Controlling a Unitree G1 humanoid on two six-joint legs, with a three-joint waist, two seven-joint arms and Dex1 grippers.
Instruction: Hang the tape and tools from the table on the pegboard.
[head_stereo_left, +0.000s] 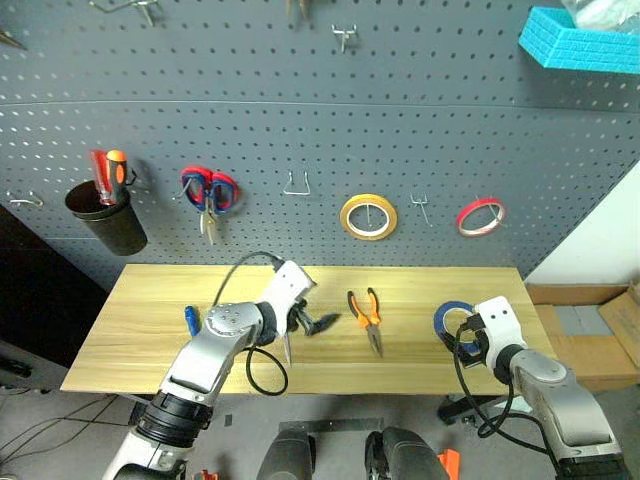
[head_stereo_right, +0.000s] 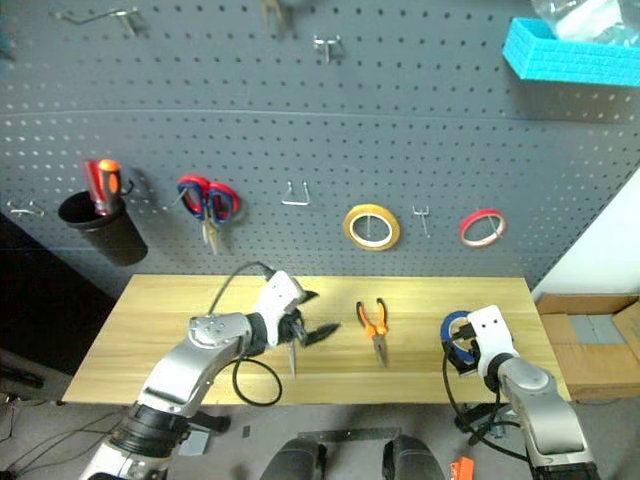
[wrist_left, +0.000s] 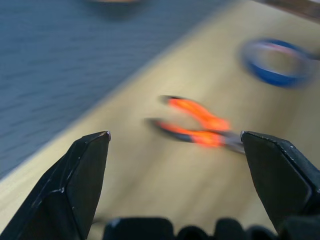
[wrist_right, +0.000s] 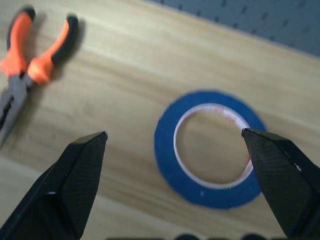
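Nothing of the task looks done yet: the flat ring of blue tape (wrist_right: 210, 150) lies on the pale, grained wooden table (head_stereo_left: 140, 330) at about four o'clock on the tabletop, the orange-and-black-handled pliers (head_stereo_left: 366, 318) lie near its centre, and the short blue-handled screwdriver (head_stereo_left: 191, 320) rests at nine o'clock. I can make out the small black-handled scissors on the table, partly hidden by the left gripper. On the dark grey perforated pegboard (head_stereo_left: 300, 120), bare metal hooks between the hung yellow and red rolls and at twelve o'clock seem free. The left gripper (head_stereo_left: 312, 322), fingers spread wide and empty, hangs over the table just beside the pliers, pointing towards them. The right gripper (wrist_right: 175, 185), also wide open and empty, hovers over the tape, its fingers straddling the ring but apart from it. The tape is thin, with a pale inner core; it should slip over a hook easily.
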